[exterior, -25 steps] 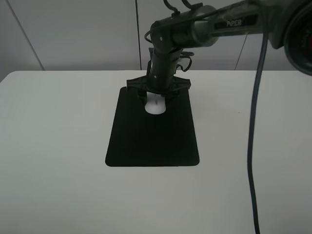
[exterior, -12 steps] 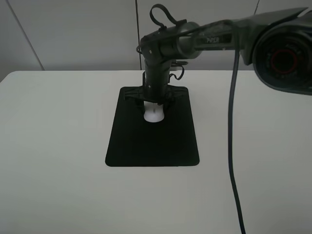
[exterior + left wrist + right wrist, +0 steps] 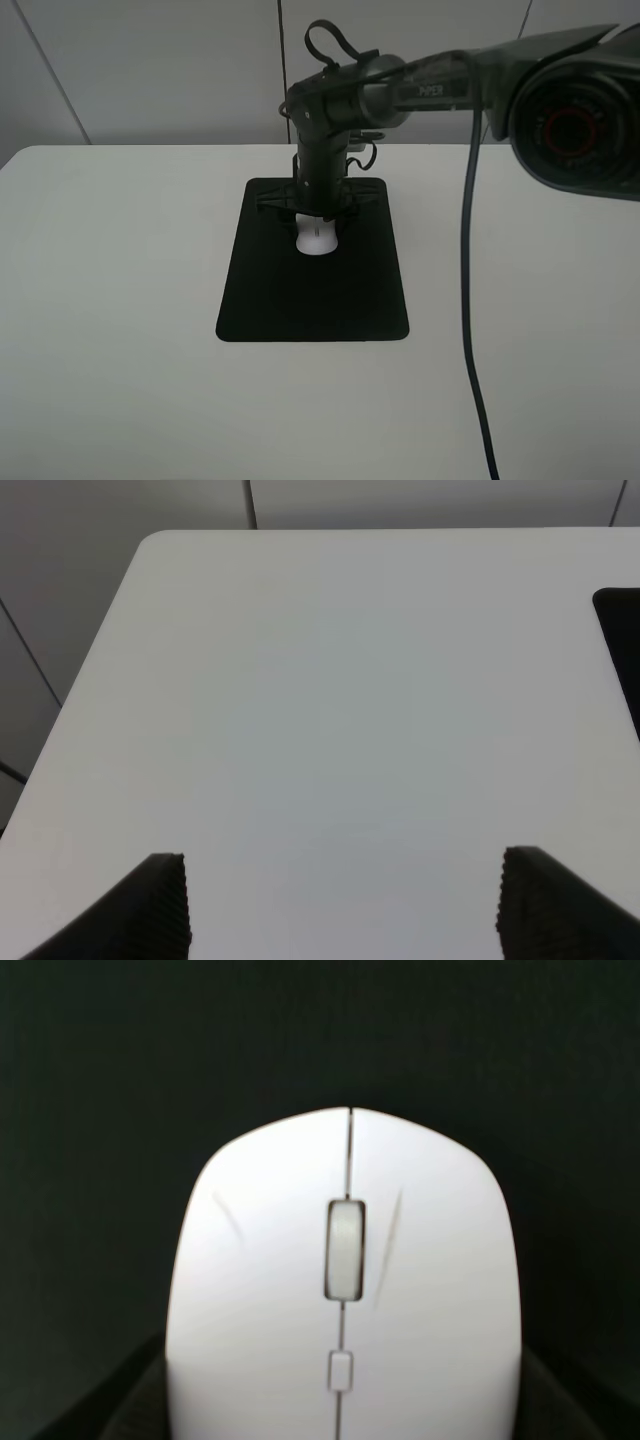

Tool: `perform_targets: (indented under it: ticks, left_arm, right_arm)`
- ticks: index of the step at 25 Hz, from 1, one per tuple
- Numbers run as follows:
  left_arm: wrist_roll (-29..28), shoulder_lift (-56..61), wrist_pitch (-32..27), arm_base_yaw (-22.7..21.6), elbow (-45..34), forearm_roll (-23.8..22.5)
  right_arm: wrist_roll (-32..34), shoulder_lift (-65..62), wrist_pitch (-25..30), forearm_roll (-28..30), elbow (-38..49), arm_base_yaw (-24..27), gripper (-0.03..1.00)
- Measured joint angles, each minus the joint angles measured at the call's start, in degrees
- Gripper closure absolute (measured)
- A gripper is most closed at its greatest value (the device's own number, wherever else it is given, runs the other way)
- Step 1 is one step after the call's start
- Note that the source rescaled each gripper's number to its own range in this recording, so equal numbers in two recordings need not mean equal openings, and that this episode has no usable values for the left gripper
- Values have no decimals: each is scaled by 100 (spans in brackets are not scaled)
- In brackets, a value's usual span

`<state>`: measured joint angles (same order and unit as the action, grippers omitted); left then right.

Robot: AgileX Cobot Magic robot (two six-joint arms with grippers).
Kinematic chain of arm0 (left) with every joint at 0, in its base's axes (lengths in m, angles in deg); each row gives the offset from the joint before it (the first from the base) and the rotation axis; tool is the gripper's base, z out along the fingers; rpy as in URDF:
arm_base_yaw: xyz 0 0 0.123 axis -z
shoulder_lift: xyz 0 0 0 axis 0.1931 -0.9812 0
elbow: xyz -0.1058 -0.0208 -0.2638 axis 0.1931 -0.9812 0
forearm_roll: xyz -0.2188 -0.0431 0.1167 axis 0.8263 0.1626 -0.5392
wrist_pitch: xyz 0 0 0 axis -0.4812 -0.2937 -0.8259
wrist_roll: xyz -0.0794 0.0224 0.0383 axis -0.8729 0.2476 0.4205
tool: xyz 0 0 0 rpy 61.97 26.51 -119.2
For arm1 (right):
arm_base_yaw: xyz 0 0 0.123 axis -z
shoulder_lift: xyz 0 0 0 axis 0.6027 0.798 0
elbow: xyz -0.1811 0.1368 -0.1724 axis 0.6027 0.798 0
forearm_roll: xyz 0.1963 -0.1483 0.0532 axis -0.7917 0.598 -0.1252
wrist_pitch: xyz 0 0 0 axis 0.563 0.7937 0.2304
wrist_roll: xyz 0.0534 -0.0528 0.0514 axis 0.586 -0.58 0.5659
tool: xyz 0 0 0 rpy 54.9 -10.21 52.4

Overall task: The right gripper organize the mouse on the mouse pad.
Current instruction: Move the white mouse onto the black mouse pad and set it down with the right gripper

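The white mouse (image 3: 316, 240) is at the far half of the black mouse pad (image 3: 310, 295); whether it rests on the pad or hangs just above it I cannot tell. My right gripper (image 3: 316, 222) comes down on it from behind and is shut on it. The right wrist view shows the mouse (image 3: 345, 1280) with its grey scroll wheel filling the picture. Dark fingers (image 3: 120, 1410) press its two sides, with the pad (image 3: 150, 1050) behind. My left gripper (image 3: 343, 905) hangs open over bare white table, holding nothing.
The white table (image 3: 120, 300) spreads wide on all sides of the pad. A dark cable (image 3: 467, 300) hangs down at the right, close to the camera. One corner of the pad (image 3: 625, 640) shows in the left wrist view.
The right arm has come down a little and drawn the mouse slightly toward the pad's middle. The grip on the mouse has stayed the same.
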<state>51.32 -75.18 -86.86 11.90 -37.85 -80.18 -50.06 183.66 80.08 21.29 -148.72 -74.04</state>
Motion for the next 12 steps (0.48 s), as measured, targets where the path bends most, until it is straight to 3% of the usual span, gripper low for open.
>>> perform_targets:
  ticks: [12]
  left_arm:
    - [0,0,0,0,0,0]
  right_arm:
    - [0,11,-27,7,-7,0,94]
